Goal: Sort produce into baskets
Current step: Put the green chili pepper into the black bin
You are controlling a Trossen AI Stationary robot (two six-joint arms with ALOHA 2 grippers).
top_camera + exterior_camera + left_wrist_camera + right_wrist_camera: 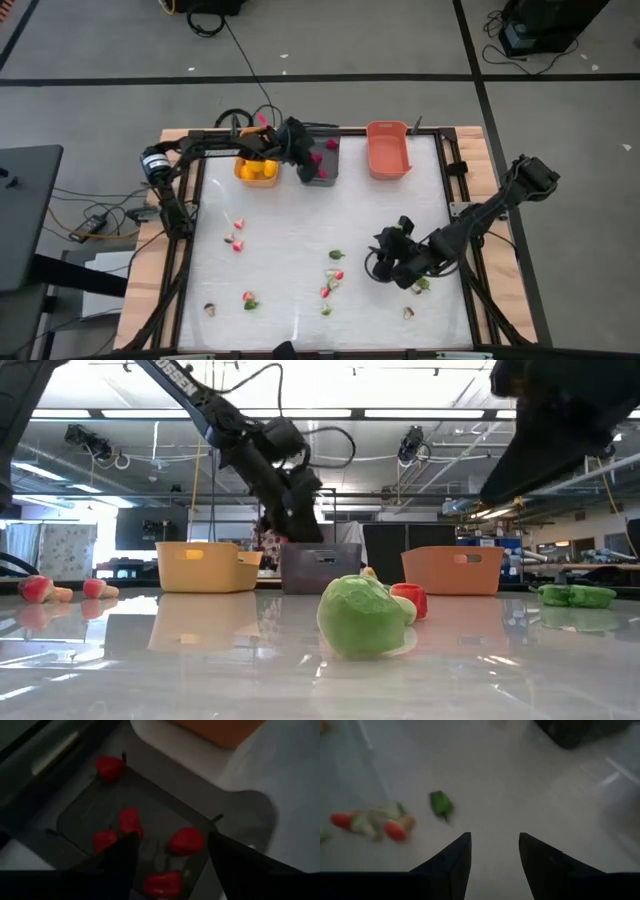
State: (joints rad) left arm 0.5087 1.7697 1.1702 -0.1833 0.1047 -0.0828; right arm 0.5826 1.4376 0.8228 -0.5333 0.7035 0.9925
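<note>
Left gripper (300, 150) poised over the dark grey basket (321, 160); right gripper (385, 255) low over the table (300, 215), both with fingers spread and empty.

Three baskets line the table's far edge: the yellow-orange basket (256, 168) holding yellow fruits, the grey one in the middle, the salmon basket (388, 150) to its right. The left wrist view shows five red pieces (185, 841) lying in the grey basket. Ahead of the right gripper lie one green piece (441, 803) and a small cluster of red and pale-green produce (372, 822); more pieces lie scattered over the table's near half.
</note>
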